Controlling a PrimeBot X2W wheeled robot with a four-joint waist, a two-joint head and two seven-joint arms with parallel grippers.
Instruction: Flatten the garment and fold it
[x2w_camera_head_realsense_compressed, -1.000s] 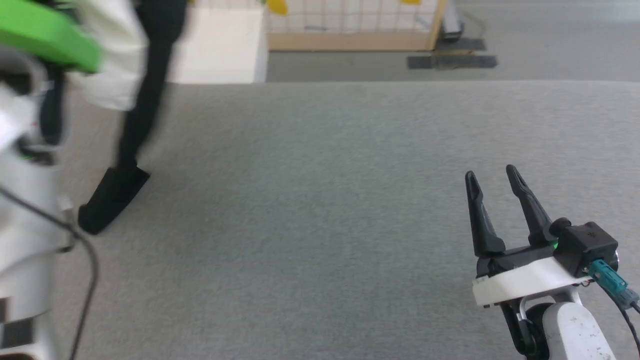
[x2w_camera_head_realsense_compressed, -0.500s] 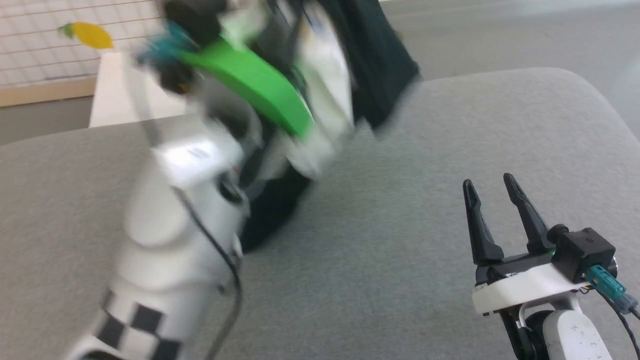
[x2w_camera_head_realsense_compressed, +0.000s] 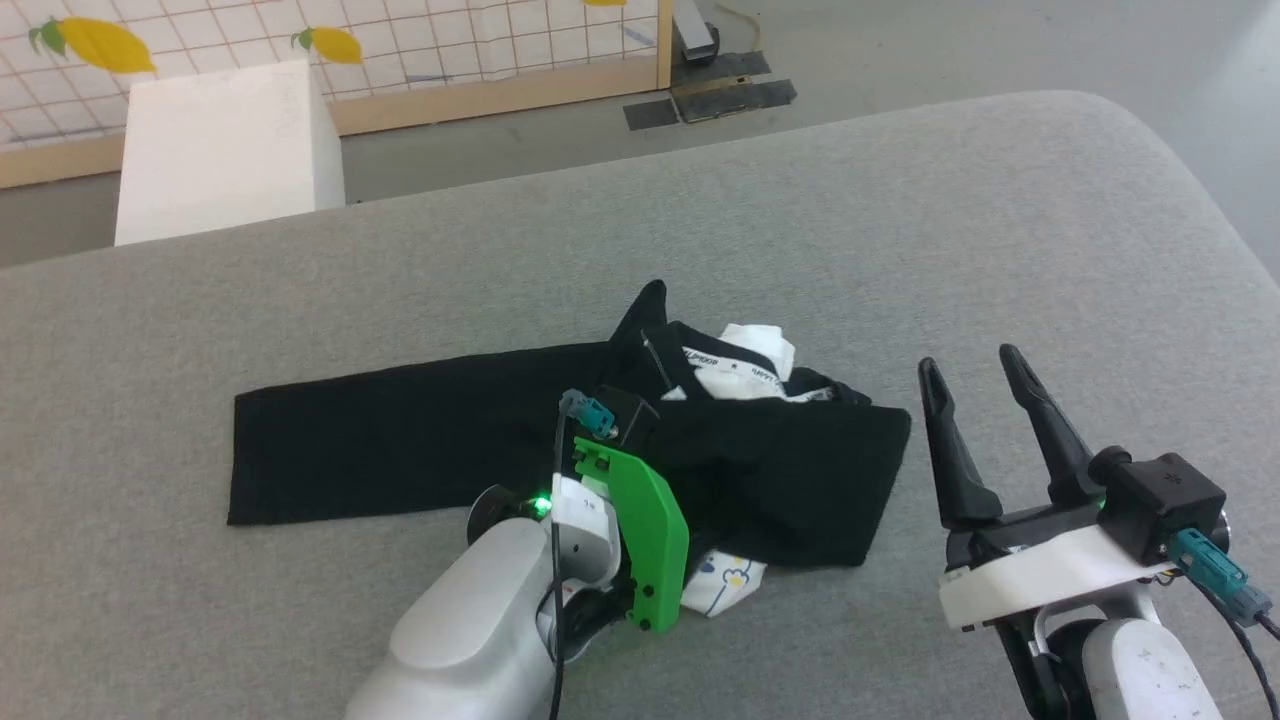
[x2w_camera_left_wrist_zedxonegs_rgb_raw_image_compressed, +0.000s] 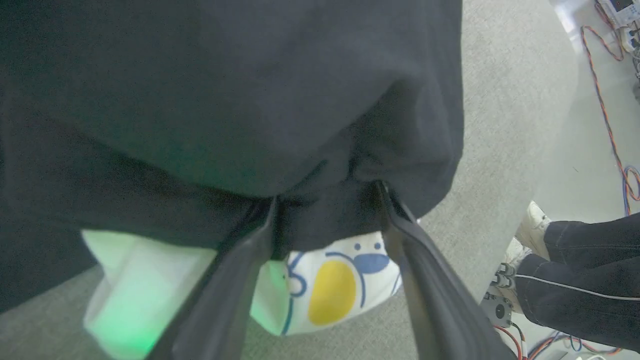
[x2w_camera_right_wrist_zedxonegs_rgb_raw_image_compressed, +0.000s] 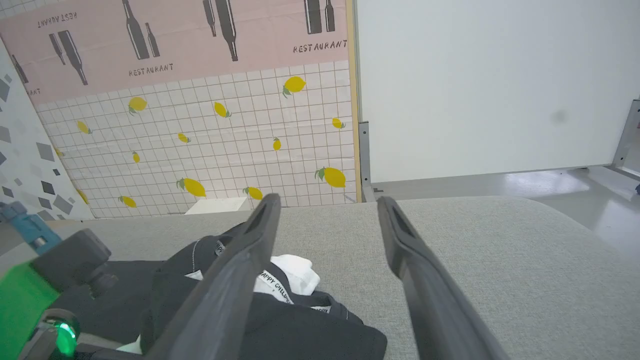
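Garment (x2w_camera_head_realsense_compressed: 790, 470) down out of air, now heaped mid grey surface (x2w_camera_head_realsense_compressed: 950, 220), one black sleeve (x2w_camera_head_realsense_compressed: 400, 445) thrown out left. Crumpled, so flattening comes next, I reckon. My left fingers (x2w_camera_left_wrist_zedxonegs_rgb_raw_image_compressed: 240, 280) just sprang wide, black fold loose between them. Right fingers (x2w_camera_head_realsense_compressed: 950, 450) wide, empty.

The garment (x2w_camera_head_realsense_compressed: 480, 440) is mostly black, with white patches. Its white neckband (x2w_camera_head_realsense_compressed: 735, 365) carries dark lettering, and a yellow-and-blue cartoon print (x2w_camera_left_wrist_zedxonegs_rgb_raw_image_compressed: 332, 285) sits on white cloth. The surface (x2w_camera_head_realsense_compressed: 900, 230) is plain grey. The left gripper (x2w_camera_left_wrist_zedxonegs_rgb_raw_image_compressed: 325, 200) is dark, with a bright green bracket (x2w_camera_head_realsense_compressed: 645, 540). The right gripper (x2w_camera_head_realsense_compressed: 965, 358) is black on a white mount. The wall (x2w_camera_right_wrist_zedxonegs_rgb_raw_image_compressed: 225, 150) has white grid tiles dotted with yellow lemons, under a pink band of dark bottles.
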